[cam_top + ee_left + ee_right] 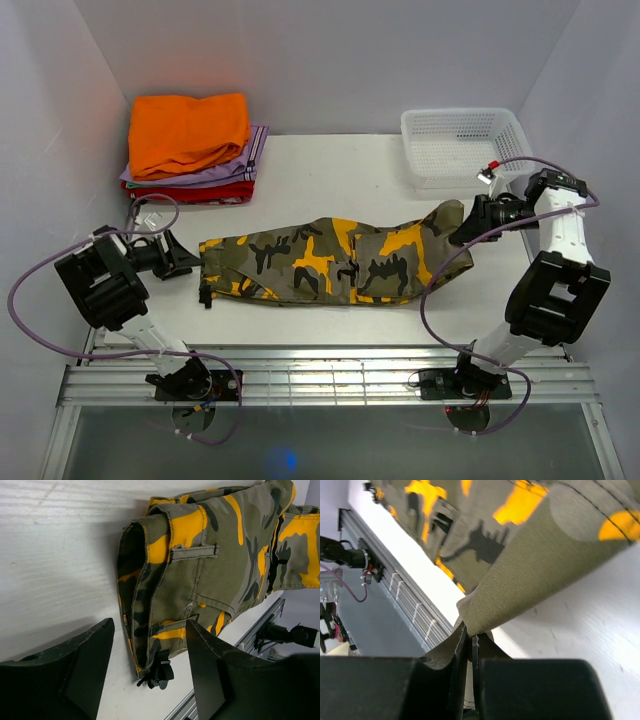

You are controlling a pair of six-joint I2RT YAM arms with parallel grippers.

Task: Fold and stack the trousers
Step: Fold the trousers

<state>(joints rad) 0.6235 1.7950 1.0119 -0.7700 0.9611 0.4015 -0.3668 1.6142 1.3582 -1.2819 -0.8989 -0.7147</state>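
Top: trousers point(330, 262) lie across mid tabletop point(330, 180), waistband at 9 o'clock, hem at 3. Right claw point(468, 226) has the hem pinched and raised. Left claw point(183, 256) sits at the waistband.
Left wrist: left claw point(150, 672) is open, waistband corner between its fingers point(85, 670), not pinched. Go deeper and catch all layers before closing.
Right wrist: right claw point(469, 642) is clamped on the hem edge. Thin bite, could slip. Carry the hem toward 9 o'clock low and slow, edges aligned.
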